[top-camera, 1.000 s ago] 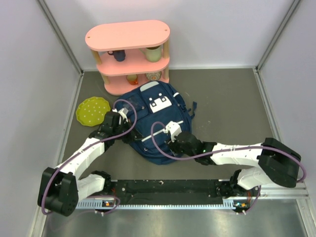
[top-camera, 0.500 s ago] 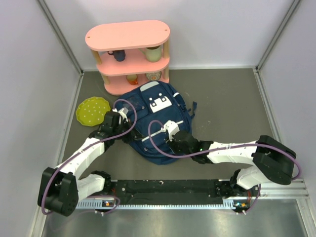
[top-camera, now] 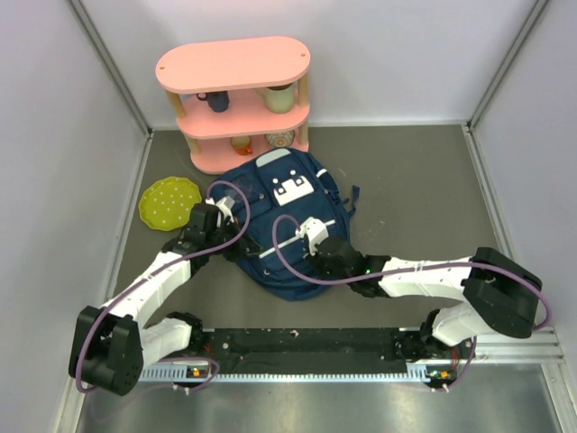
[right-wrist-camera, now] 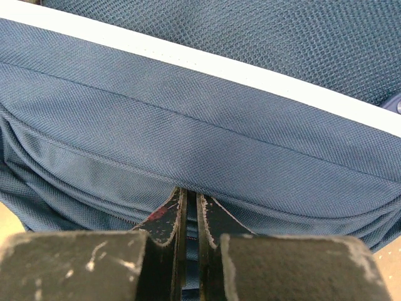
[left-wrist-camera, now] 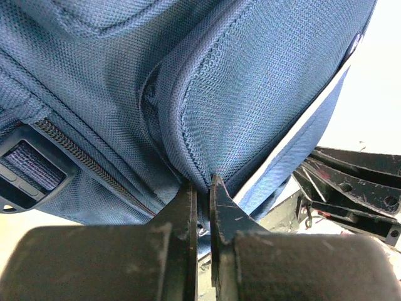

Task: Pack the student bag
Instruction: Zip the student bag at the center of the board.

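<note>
Top external shows one student bag (top-camera: 270, 271) lying flat on the table (top-camera: 406, 180), just in front of one pink shelf (top-camera: 233, 63). The shelf holds four small items: a dark mug (top-camera: 216, 100) and a pale cup (top-camera: 279, 96) above, two more below. One green plate (top-camera: 169, 200) lies left of the bag. The left gripper (left-wrist-camera: 202, 185) pinches a fold at the bag's side. The right gripper (right-wrist-camera: 188, 194) is clamped on fabric under a pocket seam.

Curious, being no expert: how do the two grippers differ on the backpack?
The left gripper pinches the student bag's side seam; the right gripper pinches a front fold below the white stripe. Left gripper reaches from the bag's left, right gripper from its right. Both are shut on fabric.
</note>
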`<action>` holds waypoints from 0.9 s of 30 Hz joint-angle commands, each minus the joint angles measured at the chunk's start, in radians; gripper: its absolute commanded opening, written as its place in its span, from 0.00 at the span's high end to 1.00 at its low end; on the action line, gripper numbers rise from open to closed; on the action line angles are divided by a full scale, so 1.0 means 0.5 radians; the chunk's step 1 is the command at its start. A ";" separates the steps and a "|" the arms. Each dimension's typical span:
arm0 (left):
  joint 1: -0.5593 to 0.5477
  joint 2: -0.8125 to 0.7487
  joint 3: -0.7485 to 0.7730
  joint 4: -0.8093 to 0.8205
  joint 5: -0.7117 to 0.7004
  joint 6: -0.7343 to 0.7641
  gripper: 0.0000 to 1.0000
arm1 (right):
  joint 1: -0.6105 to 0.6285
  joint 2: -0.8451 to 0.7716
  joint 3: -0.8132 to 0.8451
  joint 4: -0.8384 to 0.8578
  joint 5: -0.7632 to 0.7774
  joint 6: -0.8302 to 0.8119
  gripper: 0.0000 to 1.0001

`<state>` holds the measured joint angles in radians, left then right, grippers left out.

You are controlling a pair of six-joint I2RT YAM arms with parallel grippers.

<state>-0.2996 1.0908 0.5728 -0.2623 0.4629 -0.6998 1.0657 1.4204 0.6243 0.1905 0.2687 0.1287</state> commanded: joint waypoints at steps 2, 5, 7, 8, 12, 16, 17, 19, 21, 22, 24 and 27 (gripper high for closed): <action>0.032 -0.092 0.088 -0.021 0.050 0.129 1.00 | -0.180 -0.178 -0.034 -0.059 0.070 0.062 1.00; 0.068 -0.102 0.124 -0.089 0.044 0.203 1.00 | -0.257 -0.242 -0.067 -0.114 0.045 0.059 1.00; 0.093 -0.089 0.137 -0.111 0.074 0.234 1.00 | -0.281 -0.264 -0.086 -0.120 0.039 0.052 1.00; 0.117 -0.086 0.143 -0.117 0.086 0.264 1.00 | -0.306 -0.273 -0.086 -0.136 0.033 0.049 1.00; 0.170 -0.053 0.192 -0.178 0.145 0.378 1.00 | -0.343 -0.276 -0.089 -0.172 0.085 0.043 1.00; 0.210 0.006 0.308 -0.346 0.108 0.577 1.00 | -0.386 -0.322 -0.101 -0.209 0.024 0.068 1.00; 0.222 0.021 0.351 -0.395 0.108 0.656 1.00 | -0.386 -0.349 -0.113 -0.203 -0.016 0.071 1.00; 0.222 0.067 0.416 -0.439 0.102 0.721 1.00 | -0.383 -0.426 -0.178 -0.151 -0.177 0.095 1.00; 0.222 0.113 0.453 -0.475 0.120 0.810 1.00 | -0.331 -0.478 -0.260 -0.090 -0.252 0.175 1.00; 0.222 0.165 0.508 -0.500 0.132 0.820 1.00 | -0.294 -0.530 -0.282 -0.090 -0.222 0.196 1.00; 0.219 0.217 0.557 -0.534 0.133 0.869 1.00 | -0.175 -0.573 -0.322 -0.111 -0.106 0.236 1.00; 0.182 0.312 0.676 -0.638 0.102 1.010 1.00 | -0.104 -0.638 -0.368 -0.117 -0.071 0.325 1.00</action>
<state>-0.2073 1.2140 0.8108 -0.5488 0.5426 -0.3622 0.9703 1.1580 0.4774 0.1581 0.1604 0.2302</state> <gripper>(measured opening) 0.049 0.020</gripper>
